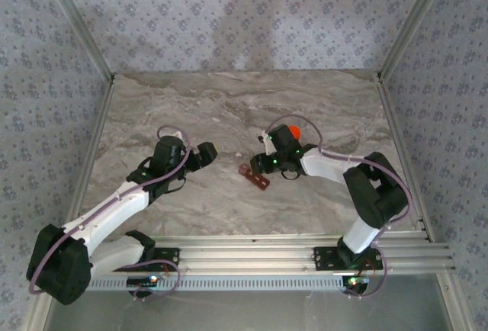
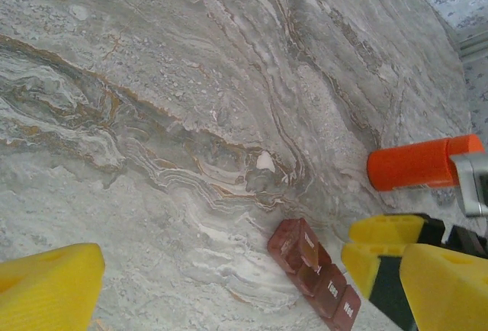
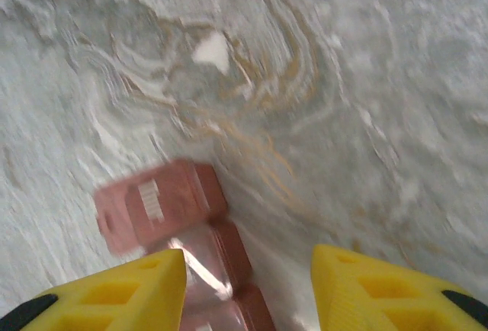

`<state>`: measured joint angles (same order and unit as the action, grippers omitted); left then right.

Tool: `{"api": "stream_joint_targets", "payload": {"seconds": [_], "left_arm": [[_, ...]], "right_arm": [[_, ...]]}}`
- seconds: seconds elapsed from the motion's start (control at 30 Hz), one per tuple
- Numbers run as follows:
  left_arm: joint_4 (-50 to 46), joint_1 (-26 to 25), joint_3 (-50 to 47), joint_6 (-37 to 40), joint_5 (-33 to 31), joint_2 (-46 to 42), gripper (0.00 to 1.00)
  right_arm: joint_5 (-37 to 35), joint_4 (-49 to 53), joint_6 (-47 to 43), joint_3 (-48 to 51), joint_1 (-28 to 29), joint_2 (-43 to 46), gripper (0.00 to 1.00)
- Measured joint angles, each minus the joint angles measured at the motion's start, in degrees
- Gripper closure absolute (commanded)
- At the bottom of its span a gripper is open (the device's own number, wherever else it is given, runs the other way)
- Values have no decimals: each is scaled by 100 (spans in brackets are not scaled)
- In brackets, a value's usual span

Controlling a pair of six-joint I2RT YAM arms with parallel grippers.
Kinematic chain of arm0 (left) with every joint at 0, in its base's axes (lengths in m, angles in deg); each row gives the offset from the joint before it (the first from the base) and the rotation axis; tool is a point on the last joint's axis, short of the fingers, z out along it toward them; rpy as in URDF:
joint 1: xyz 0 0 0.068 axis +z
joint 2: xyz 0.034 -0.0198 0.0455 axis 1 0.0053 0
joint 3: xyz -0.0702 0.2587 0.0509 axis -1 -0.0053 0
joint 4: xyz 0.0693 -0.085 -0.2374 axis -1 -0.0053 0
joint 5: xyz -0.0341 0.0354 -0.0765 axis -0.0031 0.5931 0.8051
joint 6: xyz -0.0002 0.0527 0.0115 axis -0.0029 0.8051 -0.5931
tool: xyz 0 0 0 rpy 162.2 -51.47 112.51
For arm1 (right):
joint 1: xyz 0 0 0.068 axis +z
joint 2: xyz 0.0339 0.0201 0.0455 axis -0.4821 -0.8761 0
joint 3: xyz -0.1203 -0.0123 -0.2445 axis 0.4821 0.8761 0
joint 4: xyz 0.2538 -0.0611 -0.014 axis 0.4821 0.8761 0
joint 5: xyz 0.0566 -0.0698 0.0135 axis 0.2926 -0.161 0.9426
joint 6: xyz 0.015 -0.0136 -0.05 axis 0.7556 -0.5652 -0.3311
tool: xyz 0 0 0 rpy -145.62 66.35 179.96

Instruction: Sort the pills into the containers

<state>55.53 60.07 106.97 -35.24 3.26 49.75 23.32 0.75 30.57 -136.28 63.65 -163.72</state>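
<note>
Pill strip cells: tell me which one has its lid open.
The end cell farthest from the right hand, at the upper-left end of the strip in the left wrist view. Its labelled lid stands raised; the other lids lie flat.

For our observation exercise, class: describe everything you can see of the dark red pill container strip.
The containers are a dark red-brown, plastic-looking strip of joined square cells with white day labels. It lies flat on the marble table, near the orange bottle without touching it. The right gripper hangs open above it.
</note>
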Motion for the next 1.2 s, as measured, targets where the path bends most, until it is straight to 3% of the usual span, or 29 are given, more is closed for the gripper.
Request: {"api": "stream_joint_targets", "payload": {"seconds": [0.23, 0.8, 1.2], "left_arm": [[22, 0, -149, -4, 0, 0, 1], [131, -4, -164, -22, 4, 0, 1], [136, -20, -164, -24, 4, 0, 1]], "right_arm": [[229, -299, 361, -385, -87, -549, 54], [769, -496, 815, -743, -179, -1202, 74], [1259, -737, 964, -741, 348, -1263, 76]]}}
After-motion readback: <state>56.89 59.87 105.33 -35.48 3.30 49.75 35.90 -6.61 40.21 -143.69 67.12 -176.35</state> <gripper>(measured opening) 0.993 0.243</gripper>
